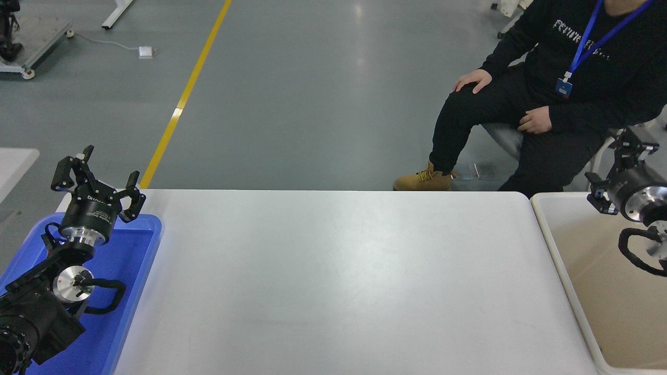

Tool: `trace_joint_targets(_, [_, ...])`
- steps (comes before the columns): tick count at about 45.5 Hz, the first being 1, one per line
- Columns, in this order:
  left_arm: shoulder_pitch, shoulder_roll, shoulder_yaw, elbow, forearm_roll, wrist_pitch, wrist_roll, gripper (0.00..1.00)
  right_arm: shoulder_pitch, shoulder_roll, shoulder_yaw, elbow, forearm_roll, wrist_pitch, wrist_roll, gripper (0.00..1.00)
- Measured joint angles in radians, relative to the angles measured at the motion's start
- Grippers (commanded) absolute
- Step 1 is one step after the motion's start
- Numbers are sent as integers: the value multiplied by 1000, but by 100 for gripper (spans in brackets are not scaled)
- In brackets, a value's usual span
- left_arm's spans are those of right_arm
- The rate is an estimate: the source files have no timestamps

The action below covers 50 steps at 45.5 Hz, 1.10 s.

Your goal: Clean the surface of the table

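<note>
The table surface [338, 281] is a wide white top, and nothing lies on it. My right gripper [610, 162] hangs above the far end of the cream-white bin [560, 260] at the right edge. Its fingers are spread and empty. My left gripper [96, 174] is parked over the far end of the blue tray [133, 271] at the lower left, open and empty.
A person in black clothes [563, 83] sits on a chair just beyond the table's far right corner, a tan boot [424, 179] close to the table edge. Part of another white table [15, 161] shows at the left edge.
</note>
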Motion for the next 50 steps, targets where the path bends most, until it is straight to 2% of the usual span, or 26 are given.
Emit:
trace_joint_targets(9, [0,0,0,0,0,0,0,100,-82,87,78,79,-2,13,2,100])
trace_joint_targets(16, [0,0,0,0,0,0,0,100,-104,86,121,105,-2,21,2,100])
trace_joint_targets(42, [0,0,0,-1,0,0,0,100,-121,216,158,105,-14,37,7,100])
trace_joint_targets(50, [0,0,0,-1,0,0,0,100,-108,273,158,63,-36,40,60,100])
